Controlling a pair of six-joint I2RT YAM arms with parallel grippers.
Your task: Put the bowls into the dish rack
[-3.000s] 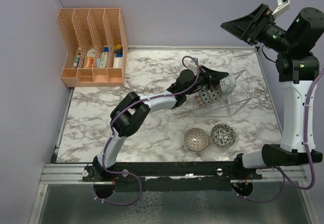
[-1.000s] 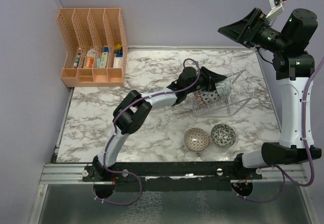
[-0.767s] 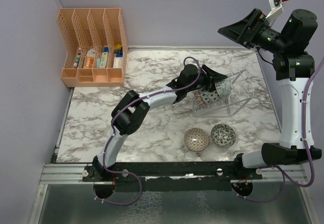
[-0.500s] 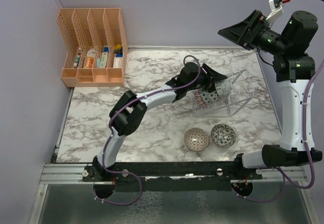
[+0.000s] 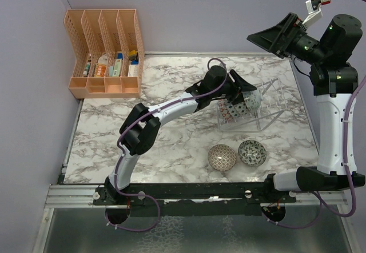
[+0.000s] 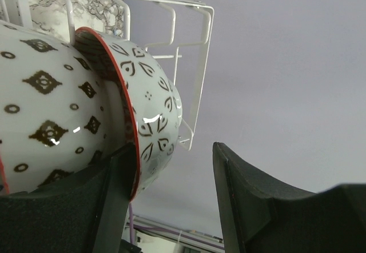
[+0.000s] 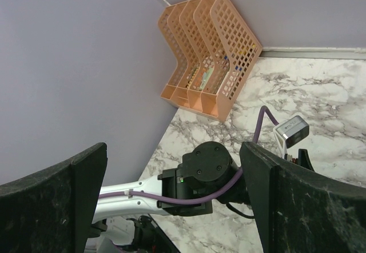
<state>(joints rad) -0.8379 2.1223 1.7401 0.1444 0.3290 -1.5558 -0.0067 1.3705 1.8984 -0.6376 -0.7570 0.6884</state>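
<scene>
- Marble-patterned white and grey table (image 5: 171, 144) carries everything. A thin white wire dish rack (image 5: 270, 103) sits at 3 o'clock from its middle.
- The rack holds patterned ceramic bowls standing on edge between the prongs. The count is not readable from above, since the arm covers part of them.
- Left wrist view: a red-rimmed white ceramic bowl with dark leaf marks (image 6: 155, 109) stands on edge. A white ceramic bowl with dark diamond marks (image 6: 46, 93) sits close against its mouth side. Rack wire runs from their 12 to 3 o'clock.
- Left fingers (image 6: 240, 179) are spread and released. One lies at the red rim, though contact cannot be told. The other stands clear of the bowl across an open gap, so nothing is clamped.
- A brownish patterned round ceramic bowl (image 5: 222, 157) and a dark grey-green patterned round ceramic bowl (image 5: 252, 152) sit mouth up on the table at 5 o'clock. They are just beside each other and outside the rack.
- Right fingers (image 5: 273, 36) are raised high at 2 o'clock, spread wide and holding nothing.
- An orange plastic lattice file organiser (image 5: 106, 53) stands at 10 o'clock by the back wall, with small items in its slots.
</scene>
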